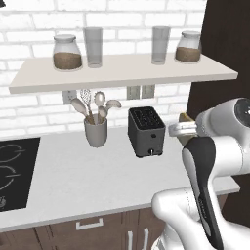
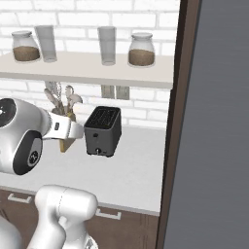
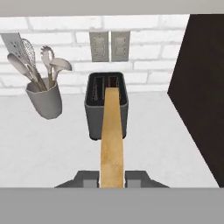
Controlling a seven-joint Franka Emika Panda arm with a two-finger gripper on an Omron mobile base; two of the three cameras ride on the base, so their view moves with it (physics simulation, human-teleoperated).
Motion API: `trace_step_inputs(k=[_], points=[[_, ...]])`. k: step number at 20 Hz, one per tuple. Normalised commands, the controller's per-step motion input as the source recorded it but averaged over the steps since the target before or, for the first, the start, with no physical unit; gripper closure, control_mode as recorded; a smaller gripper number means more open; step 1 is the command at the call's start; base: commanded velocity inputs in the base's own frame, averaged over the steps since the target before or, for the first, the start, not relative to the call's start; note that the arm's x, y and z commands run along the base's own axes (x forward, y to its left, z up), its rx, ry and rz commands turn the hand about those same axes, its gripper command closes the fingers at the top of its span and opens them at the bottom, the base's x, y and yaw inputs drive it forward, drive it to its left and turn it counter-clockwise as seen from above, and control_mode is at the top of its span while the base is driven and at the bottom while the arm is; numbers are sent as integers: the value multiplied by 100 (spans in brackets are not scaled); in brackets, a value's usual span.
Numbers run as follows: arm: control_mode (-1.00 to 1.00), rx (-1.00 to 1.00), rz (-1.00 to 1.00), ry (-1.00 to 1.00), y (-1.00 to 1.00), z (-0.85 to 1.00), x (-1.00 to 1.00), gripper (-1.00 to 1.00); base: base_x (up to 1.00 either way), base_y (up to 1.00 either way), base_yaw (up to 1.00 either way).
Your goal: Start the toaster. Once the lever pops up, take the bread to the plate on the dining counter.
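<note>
The dark grey toaster (image 1: 145, 132) (image 2: 103, 130) (image 3: 92, 114) stands on the speckled worktop against the brick wall, both slots empty. Its small pale lever (image 1: 152, 152) (image 2: 98, 151) sits low on the front face. My gripper (image 3: 113, 178) (image 1: 182, 128) (image 2: 69, 131) hovers in front of the toaster, shut on the bread (image 3: 112, 140). The tan slice is seen edge-on in the hand view and reaches toward the toaster. A tan corner of the bread (image 1: 185, 117) (image 2: 65, 144) peeks past the hand in both base views. The plate and the dining counter are out of view.
A grey utensil cup (image 1: 95, 131) (image 3: 44, 101) stands left of the toaster. A black hob (image 1: 14, 168) lies at the far left. A shelf (image 1: 122, 73) above carries jars and glasses. A tall dark cabinet panel (image 2: 214, 121) (image 3: 205, 87) closes off the right side.
</note>
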Motion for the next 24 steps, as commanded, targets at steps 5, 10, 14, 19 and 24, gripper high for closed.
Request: trace_step_inputs(k=[5, 10, 14, 19, 24], points=[[100, 0, 0, 0, 0, 0, 0, 100, -58, 0, 14], [100, 0, 0, 0, 0, 0, 0, 100, -82, 12, 52], [100, 0, 0, 0, 0, 0, 0, 100, -51, 54, 78], [100, 0, 0, 0, 0, 0, 0, 100, -36, 57, 98], [100, 0, 0, 0, 0, 0, 0, 100, -33, 52, 99]])
